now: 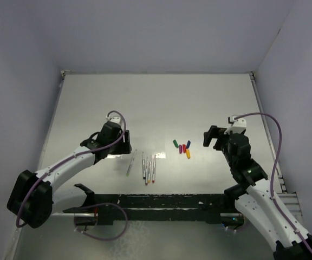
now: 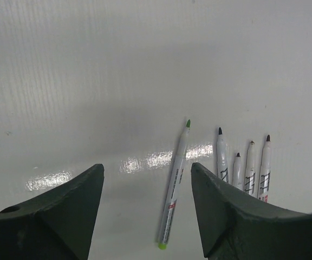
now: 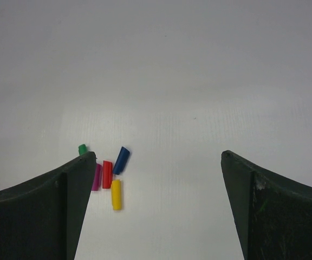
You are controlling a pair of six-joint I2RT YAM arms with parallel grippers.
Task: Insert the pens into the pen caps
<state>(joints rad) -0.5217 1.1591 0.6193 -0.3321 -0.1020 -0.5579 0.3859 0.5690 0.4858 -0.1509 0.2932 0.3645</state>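
Plainly, nothing is capped yet. The left gripper (image 1: 121, 145) hangs over the left end of the pen row with its jaws apart. In its wrist view the green-tipped pen (image 2: 173, 187) lies flat on the table (image 1: 199, 103) in the gap between them, tip pointing far. It sits closer to the right finger (image 2: 237, 216) than to the left one. It seems to touch neither, though how high the fingers stand above the surface is hard to judge from here. The other four pens (image 2: 249, 170) lie side by side just to the right, partly behind that finger.

The right gripper (image 3: 156, 157) is spread wide and empty, hovering near the pen caps (image 1: 181, 147). The caps sit in a tight cluster in the middle of the table. The green cap (image 3: 82, 149) is at the cluster's far-left corner, half hidden by a fingertip. The blue cap (image 3: 121, 160), red cap (image 3: 107, 174), magenta cap (image 3: 96, 177) and yellow cap (image 3: 116, 194) crowd beside it.

The likely trouble lies in the pen's slant and its off-centre place in the gap. One finger would meet it first and could roll it across the glossy surface away from its neighbours. A finger coming down too far right could also catch the nearest of the four. On the cap side, such wide jaws over so close a cluster could knock or take the wrong colour.
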